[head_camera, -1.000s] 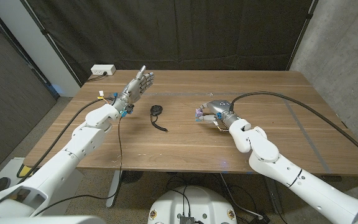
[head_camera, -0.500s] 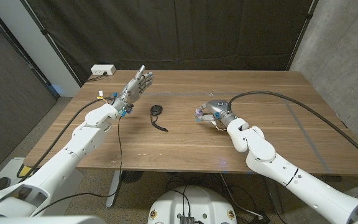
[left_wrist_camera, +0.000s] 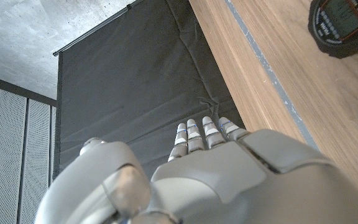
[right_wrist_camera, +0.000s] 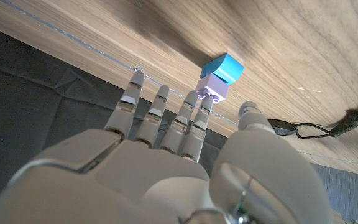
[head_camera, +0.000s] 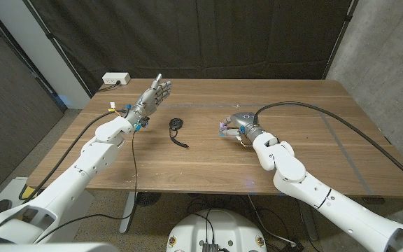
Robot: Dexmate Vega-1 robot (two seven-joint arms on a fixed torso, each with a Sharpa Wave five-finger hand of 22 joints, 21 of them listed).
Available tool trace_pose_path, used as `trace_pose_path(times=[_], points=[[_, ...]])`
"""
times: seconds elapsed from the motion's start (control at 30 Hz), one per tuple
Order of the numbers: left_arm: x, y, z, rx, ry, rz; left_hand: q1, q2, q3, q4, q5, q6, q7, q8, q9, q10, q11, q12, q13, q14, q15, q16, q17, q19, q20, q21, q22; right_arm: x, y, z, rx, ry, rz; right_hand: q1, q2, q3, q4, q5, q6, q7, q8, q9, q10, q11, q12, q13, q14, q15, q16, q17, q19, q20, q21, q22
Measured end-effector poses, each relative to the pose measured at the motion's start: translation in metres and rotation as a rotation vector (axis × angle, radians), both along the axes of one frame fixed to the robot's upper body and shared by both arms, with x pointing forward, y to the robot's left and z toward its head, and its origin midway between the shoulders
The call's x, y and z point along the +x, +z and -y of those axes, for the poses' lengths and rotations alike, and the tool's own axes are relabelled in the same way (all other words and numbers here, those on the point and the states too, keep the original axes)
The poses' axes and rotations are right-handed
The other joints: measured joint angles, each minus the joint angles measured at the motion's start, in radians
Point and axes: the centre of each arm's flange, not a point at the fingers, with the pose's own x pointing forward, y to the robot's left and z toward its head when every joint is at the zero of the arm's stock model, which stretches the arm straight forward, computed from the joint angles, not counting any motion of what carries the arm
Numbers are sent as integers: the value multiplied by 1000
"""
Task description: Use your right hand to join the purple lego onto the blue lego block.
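Observation:
A purple lego sits pressed onto a blue lego block, and the pair stands on the wooden table. In the head view the purple lego shows just left of my right hand. My right hand reaches toward the pair with bent, partly closed fingers. One fingertip touches the purple lego, and the thumb stays apart from it. My left hand is raised over the table's back left, fingers apart, holding nothing.
A black stopwatch with a strap lies between the hands, also in the left wrist view. A white power strip sits at the back left corner. A thick black cable runs across the table's right side.
My right elbow and forearm have drifted slightly left. The right hand stays at the legos. The left arm has not moved.

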Motion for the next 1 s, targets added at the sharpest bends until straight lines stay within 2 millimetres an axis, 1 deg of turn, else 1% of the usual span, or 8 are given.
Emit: trace_pose_path(times=[0.03,0.3,0.47,0.63,0.73,0.8,0.9,1.0], points=[[0,0,0,2,-7,0,0,0,0,0,0,0,0,0,0,0,0,0,0,0,0,0,0,0,0,0,0,0,0,-6,-1,7,-1,0,0,0,0,0,4,4,0,0,9,2,1,0,5,2,0,-2,0,0,0,0],[1,0,-1,-1,-9,-3,0,0,0,0,0,5,-6,0,0,0,0,0,0,0,0,0,0,0,0,0,0,-1,2,-8,-21,-7,3,10,18,15,-15,0,13,3,0,-5,70,5,24,3,42,14,0,-5,8,6,7,0],[2,-1,-1,-3,-10,-6,0,0,-4,-4,0,5,-5,0,0,0,0,0,0,0,0,0,0,0,0,0,0,-2,4,-11,-31,-9,7,16,24,24,-24,-5,16,6,0,-5,107,3,35,3,70,21,8,-5,13,2,7,0],[3,-2,-2,-5,-10,-9,0,0,-4,-4,0,5,-5,0,0,0,0,0,0,0,0,0,0,0,0,0,0,-2,8,-14,-48,-16,9,24,32,38,-37,-5,16,6,-10,-5,150,3,47,3,108,30,8,-8,23,3,7,0],[4,-3,-2,-7,-9,-12,0,0,-4,-4,0,6,-5,0,0,0,0,0,0,0,0,0,0,0,0,0,0,-2,10,-15,-56,-20,9,29,37,48,-37,-5,16,6,-14,-5,160,3,50,3,121,31,8,-9,25,0,7,0],[4,-3,-2,-8,-10,-14,0,0,-4,-4,0,11,0,0,0,0,0,0,0,0,0,0,0,0,0,0,0,-2,12,-17,-63,-21,10,33,41,48,-37,-5,16,6,-14,-5,162,2,50,3,127,31,8,-9,32,-1,10,0],[5,-3,-3,-10,-10,-16,0,0,-4,-4,0,11,0,0,0,0,0,0,0,0,0,0,0,0,0,0,0,-2,14,-19,-71,-24,10,37,45,56,-45,-5,16,5,-14,-5,172,2,54,2,131,28,8,-9,39,0,15,0],[6,-4,-3,-10,-12,-18,-11,10,-4,-4,0,11,0,0,0,0,0,0,0,0,0,0,0,0,0,0,0,-1,15,-20,-78,-27,7,51,59,67,-55,0,15,5,-14,-5,178,-3,54,2,142,27,8,-9,40,0,15,0]])
